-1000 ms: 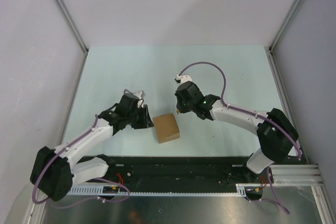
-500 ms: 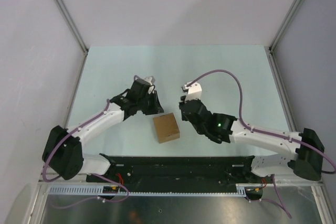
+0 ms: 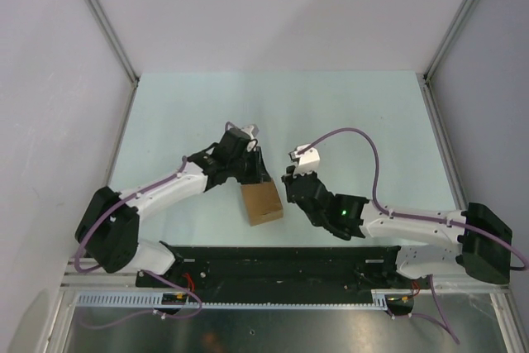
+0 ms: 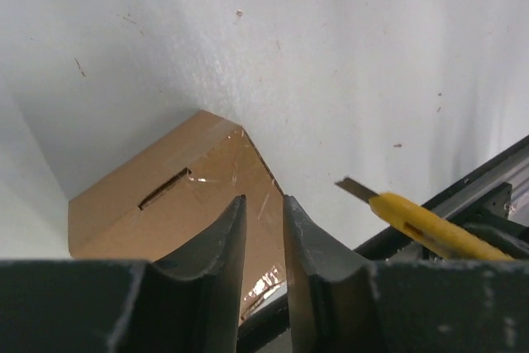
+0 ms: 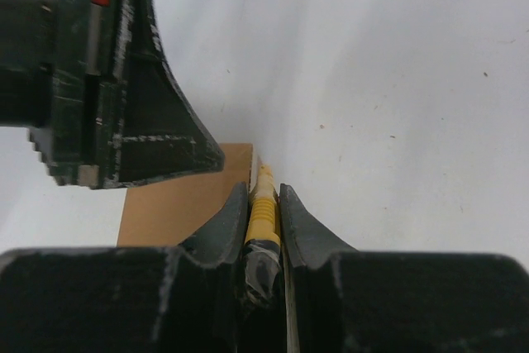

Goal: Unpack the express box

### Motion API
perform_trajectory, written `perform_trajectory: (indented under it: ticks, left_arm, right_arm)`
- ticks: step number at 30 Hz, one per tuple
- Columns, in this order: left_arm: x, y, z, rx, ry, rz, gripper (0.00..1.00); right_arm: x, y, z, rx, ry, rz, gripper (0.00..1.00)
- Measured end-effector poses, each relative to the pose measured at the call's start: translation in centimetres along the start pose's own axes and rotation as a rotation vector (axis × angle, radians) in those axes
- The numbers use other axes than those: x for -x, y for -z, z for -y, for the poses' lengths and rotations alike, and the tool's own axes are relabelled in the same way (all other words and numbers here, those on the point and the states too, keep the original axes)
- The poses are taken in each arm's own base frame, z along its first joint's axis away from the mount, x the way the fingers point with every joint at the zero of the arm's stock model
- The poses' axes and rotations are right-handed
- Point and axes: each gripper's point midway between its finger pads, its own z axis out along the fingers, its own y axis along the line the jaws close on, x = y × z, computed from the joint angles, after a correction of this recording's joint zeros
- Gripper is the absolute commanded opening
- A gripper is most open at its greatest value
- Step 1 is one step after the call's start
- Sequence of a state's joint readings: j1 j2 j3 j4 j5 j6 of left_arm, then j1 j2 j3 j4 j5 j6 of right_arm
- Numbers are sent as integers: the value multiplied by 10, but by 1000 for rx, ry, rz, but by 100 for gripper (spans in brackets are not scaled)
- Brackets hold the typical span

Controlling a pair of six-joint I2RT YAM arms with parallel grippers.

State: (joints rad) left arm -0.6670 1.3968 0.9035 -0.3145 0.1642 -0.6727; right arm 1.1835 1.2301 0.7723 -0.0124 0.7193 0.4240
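Note:
The express box [image 3: 263, 204], plain brown cardboard, sits closed near the table's front edge. It also shows in the left wrist view [image 4: 157, 196] with a slot in its top, and in the right wrist view [image 5: 178, 204]. My left gripper [image 3: 256, 178] hangs over the box's far edge, nearly shut with a narrow gap and nothing between the fingers [image 4: 264, 200]. My right gripper [image 3: 288, 190] is just right of the box, shut on the yellow utility knife [image 5: 263, 221]. Its blade end points along the box's right edge. The knife also shows in the left wrist view [image 4: 421, 225].
A black rail [image 3: 273, 266] runs along the near edge, just in front of the box. Grey walls with metal posts [image 3: 116, 47] close in the table on the left, right and back. The left gripper's body [image 5: 124, 97] looms close beside the right gripper.
My left gripper has moved right, from left of the box to over its far edge. My right gripper has risen and turned at the box's right side with the knife.

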Motion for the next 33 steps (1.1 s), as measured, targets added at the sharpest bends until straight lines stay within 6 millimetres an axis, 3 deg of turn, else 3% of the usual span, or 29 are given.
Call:
perform_trajectory:
  ticks: [11,21,33]
  left_arm:
    - [-19,-17,-17,51,-6,-43,25]
    - [-23,-22,-18,57,-41,-22,25]
    - [-24,-25,-21,55,-42,-7,17]
  right_arm:
    - [12,-6,-16,51,-70,88,0]
    - [-8,-16,-16,44,-54,71,0]
    - [-24,-28,-15,20,-48,43,0]
